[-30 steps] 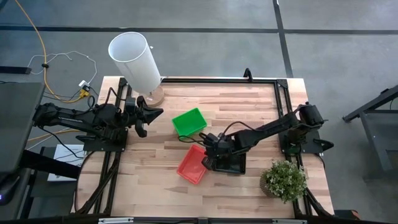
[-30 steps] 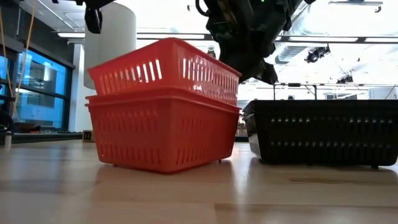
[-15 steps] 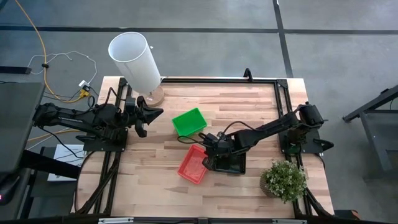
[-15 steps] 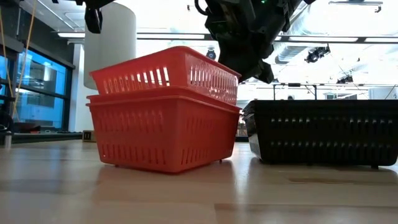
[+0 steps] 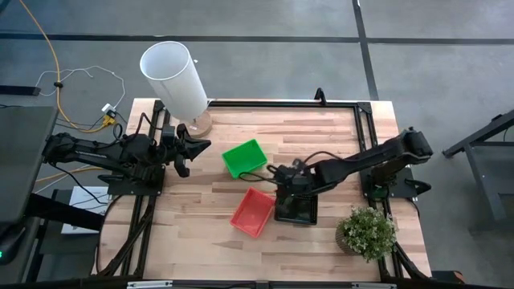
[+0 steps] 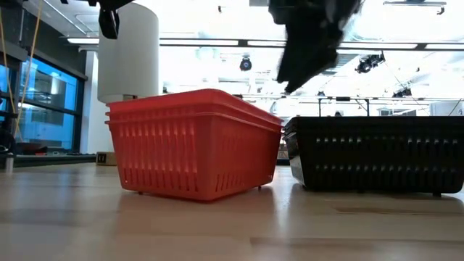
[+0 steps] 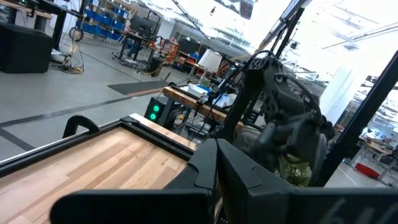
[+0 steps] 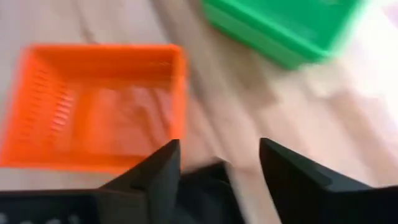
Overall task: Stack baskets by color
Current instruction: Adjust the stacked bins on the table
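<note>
Red baskets (image 5: 250,213) sit nested in one stack on the table near its middle; in the low view the red stack (image 6: 192,148) stands level. A green basket (image 5: 244,157) lies farther back, and a black basket (image 5: 295,210) sits right of the red stack. My right gripper (image 5: 283,177) hangs open above the gap between the red and black baskets, touching nothing. The right wrist view shows its open fingers (image 8: 149,177) over the red stack (image 8: 99,106), the green basket (image 8: 286,25) beyond. My left gripper (image 5: 193,149) waits shut at the table's left edge.
A tall white cylinder (image 5: 173,78) stands at the far left corner and a potted plant (image 5: 367,233) at the near right corner. Bare wood (image 5: 321,128) lies at the far right and along the near edge. The black basket (image 6: 373,152) stands close beside the red stack.
My right gripper has let go of the upper red basket, risen and drawn back toward the table's right and far side. The basket, tilted with one end raised a second ago, has dropped level into the red basket below.
</note>
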Tool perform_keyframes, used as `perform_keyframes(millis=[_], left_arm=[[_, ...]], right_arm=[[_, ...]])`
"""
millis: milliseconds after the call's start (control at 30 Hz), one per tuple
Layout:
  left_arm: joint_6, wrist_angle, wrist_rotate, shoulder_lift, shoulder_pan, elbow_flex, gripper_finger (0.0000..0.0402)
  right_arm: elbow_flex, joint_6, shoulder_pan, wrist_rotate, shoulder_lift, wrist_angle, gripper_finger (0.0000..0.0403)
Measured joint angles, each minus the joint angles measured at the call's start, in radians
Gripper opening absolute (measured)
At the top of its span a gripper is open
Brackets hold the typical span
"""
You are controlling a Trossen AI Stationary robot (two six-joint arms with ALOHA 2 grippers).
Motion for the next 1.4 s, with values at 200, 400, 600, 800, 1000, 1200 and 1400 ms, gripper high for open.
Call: perform_keyframes(millis=[200, 400, 600, 800, 1000, 1200, 1400], left_arm=[[0.0, 0.0, 0.0, 0.0, 0.0, 0.0, 0.0], [0.0, -0.001, -0.01, 0.0, 0.0, 0.0, 0.0], [0.0, -0.008, -0.06, 0.005, 0.0, 0.0, 0.0], [0.0, 0.003, -0.056, 0.004, 0.0, 0.0, 0.0], [0.031, -0.025, 0.011, 0.005, 0.0, 0.0, 0.0], [0.016, -0.049, -0.008, 0.005, 0.0, 0.0, 0.0], [0.016, -0.05, -0.009, 0.005, 0.0, 0.0, 0.0]], right_arm=[[-0.082, 0.005, 0.021, 0.112, -0.127, -0.127, 0.0239], [-0.398, 0.182, 0.058, 0.084, -0.33, 0.158, 0.024], [-0.639, 0.231, 0.046, 0.216, -0.453, 0.699, 0.0239], [-0.626, 0.262, -0.131, 0.236, -0.388, 0.702, 0.0159], [-0.52, 0.175, -0.305, 0.069, -0.221, 0.708, 0.0014], [-0.385, 0.217, -0.42, -0.055, -0.019, 0.697, 0.0004], [-0.144, 0.171, -0.454, -0.079, 0.15, 0.481, 0.0001]])
